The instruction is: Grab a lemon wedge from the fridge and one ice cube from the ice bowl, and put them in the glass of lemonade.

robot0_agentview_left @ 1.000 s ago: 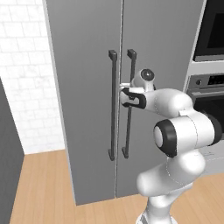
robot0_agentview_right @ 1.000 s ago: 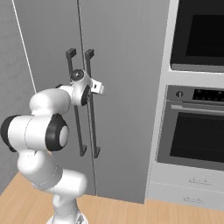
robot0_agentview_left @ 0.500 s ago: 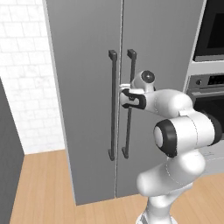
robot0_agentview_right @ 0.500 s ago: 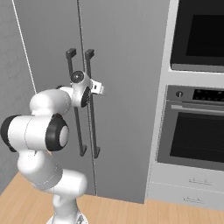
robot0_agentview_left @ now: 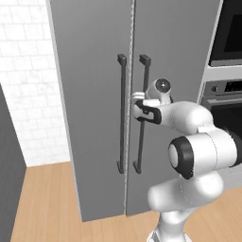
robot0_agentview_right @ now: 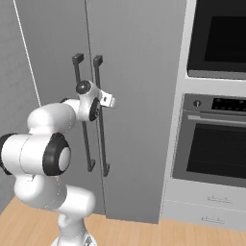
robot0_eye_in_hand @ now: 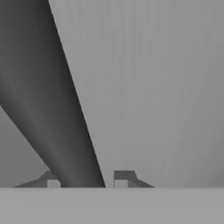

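At the fridge front, the gripper [robot0_eye_in_hand: 83,179] is closed around the right door's handle [robot0_agentview_left: 142,113], a long dark vertical bar passing between the two fingertips [robot0_eye_in_hand: 124,177]. The fridge [robot0_agentview_left: 94,94] is a tall, smooth matte-grey cabinet with the flat left door closed and the flat right door just starting to open. A second matching bar handle [robot0_agentview_left: 121,113] stands just beside the first.

Arm [robot0_agentview_left: 189,118] raised and reaching forward, fingers [robot0_eye_in_hand: 124,177] narrowly apart around a bar.
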Robot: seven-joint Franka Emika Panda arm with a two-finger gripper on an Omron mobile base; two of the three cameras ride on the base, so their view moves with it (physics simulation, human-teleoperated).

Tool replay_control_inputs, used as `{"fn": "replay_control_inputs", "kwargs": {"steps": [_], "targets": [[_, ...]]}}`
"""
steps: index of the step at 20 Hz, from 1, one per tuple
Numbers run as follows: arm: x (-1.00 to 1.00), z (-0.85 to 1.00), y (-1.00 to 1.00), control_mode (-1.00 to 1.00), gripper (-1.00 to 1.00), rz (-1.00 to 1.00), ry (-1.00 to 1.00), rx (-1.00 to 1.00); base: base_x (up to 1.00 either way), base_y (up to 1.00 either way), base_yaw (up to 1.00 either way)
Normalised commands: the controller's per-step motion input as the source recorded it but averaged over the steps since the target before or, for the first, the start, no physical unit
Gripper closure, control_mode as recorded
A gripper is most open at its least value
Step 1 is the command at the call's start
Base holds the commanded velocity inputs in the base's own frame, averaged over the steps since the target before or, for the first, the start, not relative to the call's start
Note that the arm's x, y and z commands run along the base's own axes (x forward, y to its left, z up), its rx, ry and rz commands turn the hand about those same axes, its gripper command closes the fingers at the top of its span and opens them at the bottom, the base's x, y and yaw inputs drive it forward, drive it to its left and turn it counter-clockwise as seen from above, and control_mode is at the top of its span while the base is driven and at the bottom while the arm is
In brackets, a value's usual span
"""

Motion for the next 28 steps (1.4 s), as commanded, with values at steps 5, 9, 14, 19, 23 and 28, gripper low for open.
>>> {"fn": "replay_control_inputs", "kwargs": {"steps": [5, 9, 14, 19, 23, 28], "targets": [[-0.55, 0.05, -0.62, -1.00, 1.00, -0.14, 0.00, 0.10, 0.00, 0.00, 0.00], [-0.74, 0.14, -0.53, -1.00, 1.00, -0.16, 0.00, 0.14, 0.00, 0.00, 0.00], [-0.72, 0.17, -0.49, -1.00, 1.00, -0.19, 0.00, 0.15, 0.00, 0.00, 0.00], [-0.76, 0.18, -0.39, -1.00, 1.00, -0.19, 0.00, 0.11, 0.00, 0.00, 0.00], [-0.89, 0.07, -0.39, -1.00, 1.00, -0.19, 0.00, 0.11, 0.00, 0.00, 0.00], [-0.88, 0.05, -0.18, -1.00, -1.00, -0.16, 0.00, 0.08, 0.00, 0.00, 0.00]]}}
